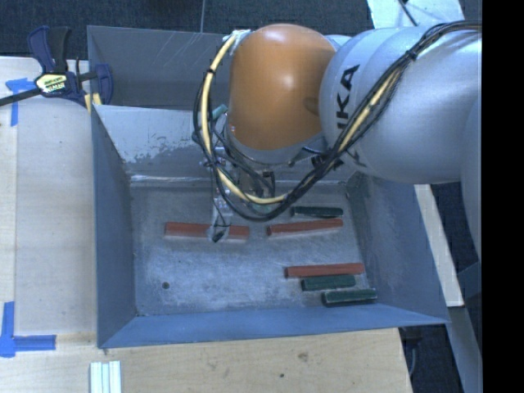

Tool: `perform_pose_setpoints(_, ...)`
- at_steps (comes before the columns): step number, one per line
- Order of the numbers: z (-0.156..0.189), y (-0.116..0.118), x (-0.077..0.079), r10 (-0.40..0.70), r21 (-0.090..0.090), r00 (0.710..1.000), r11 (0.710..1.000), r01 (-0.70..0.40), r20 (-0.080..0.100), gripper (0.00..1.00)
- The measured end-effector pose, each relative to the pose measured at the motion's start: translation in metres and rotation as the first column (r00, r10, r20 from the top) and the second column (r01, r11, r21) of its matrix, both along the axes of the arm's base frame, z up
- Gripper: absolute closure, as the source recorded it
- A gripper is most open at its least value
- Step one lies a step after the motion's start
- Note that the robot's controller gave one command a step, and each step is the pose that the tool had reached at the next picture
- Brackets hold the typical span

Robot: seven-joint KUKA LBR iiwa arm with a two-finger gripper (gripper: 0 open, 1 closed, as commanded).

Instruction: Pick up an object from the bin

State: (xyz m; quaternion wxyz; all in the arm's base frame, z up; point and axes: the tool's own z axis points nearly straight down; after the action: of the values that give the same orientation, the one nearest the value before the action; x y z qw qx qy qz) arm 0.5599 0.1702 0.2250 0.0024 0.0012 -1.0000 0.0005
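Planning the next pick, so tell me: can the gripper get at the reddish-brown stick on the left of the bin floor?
Probably yes. The gripper sits right over that reddish-brown stick, nothing lies on it, and the next red stick lies apart to its right.
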Motion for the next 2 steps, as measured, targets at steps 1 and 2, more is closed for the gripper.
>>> perform_pose_setpoints(1, -0.1594, -0.0183, 0.0122, 0.030, 0.000, 1.000, 1.000, -0.030, 0.000, 0.00)
perform_pose_setpoints(2, -0.1538, -0.0175, 0.0141, 0.028, 0.003, 1.000, 1.000, -0.028, 0.008, 1.00)
